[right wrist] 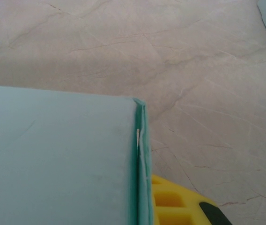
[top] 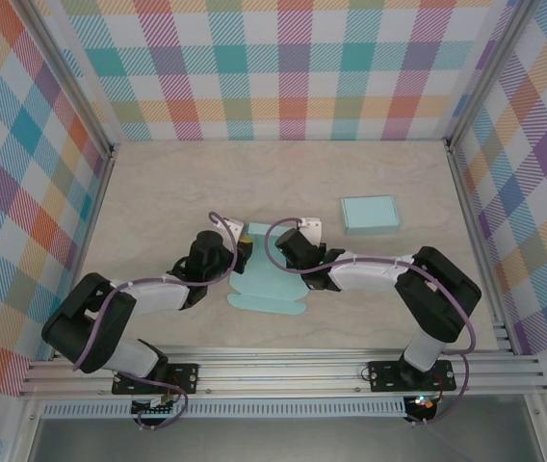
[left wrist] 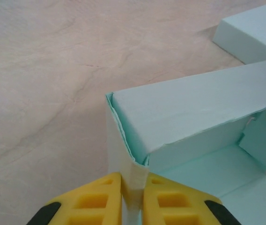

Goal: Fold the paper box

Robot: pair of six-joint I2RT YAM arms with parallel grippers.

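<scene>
The light teal paper box (top: 266,292) lies partly folded on the table between both arms, its flat flap toward the near edge. My left gripper (top: 242,246) is at the box's left end. In the left wrist view its yellow fingers (left wrist: 100,199) pinch the raised side wall (left wrist: 132,180) at a corner, and the long folded wall (left wrist: 189,110) runs off to the right. My right gripper (top: 289,246) is at the box's right end. A teal panel (right wrist: 58,154) hides one of its fingers, while the other yellow finger (right wrist: 173,201) presses against the panel's doubled edge.
A second, finished teal box (top: 370,214) sits at the back right, also seen as a pale box (left wrist: 252,30) in the left wrist view. Checked walls enclose the table on three sides, and a metal rail (top: 283,371) runs along the near edge.
</scene>
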